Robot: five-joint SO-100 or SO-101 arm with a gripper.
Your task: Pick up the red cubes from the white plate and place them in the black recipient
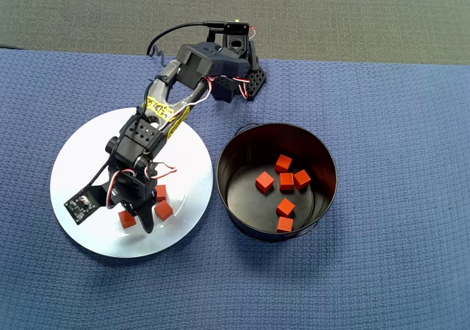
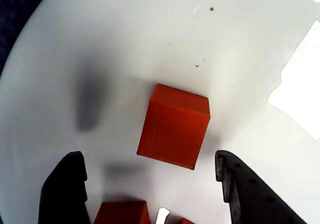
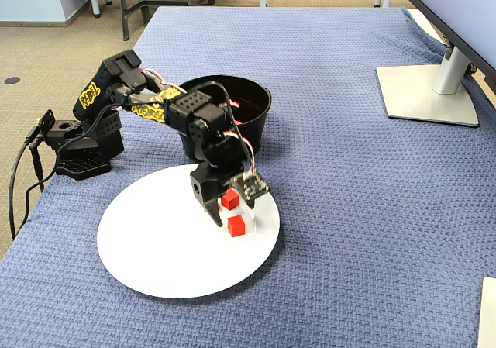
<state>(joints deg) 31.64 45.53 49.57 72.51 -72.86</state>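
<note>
Two black fingertips frame the bottom of the wrist view, spread well apart, with one red cube (image 2: 174, 126) lying on the white plate (image 2: 125, 29) between and just ahead of them. The gripper (image 2: 150, 184) hangs low over the plate with nothing in its grasp, jaws apart wide enough to take the cube, which sits slightly turned to the jaw line. Parts of two more cubes show at the bottom edge of that view. Seen from overhead, three red cubes remain on the plate (image 1: 81, 153) around the gripper (image 1: 143, 216), while six already lie inside the black recipient (image 1: 242, 220) standing just beside the plate on the blue cloth (image 1: 396, 124). By that count, the job looks past its halfway mark. Yellow tape with black print wraps the arm (image 3: 151, 109), though the lettering is too small to read. No other label or brand can be made out
</note>
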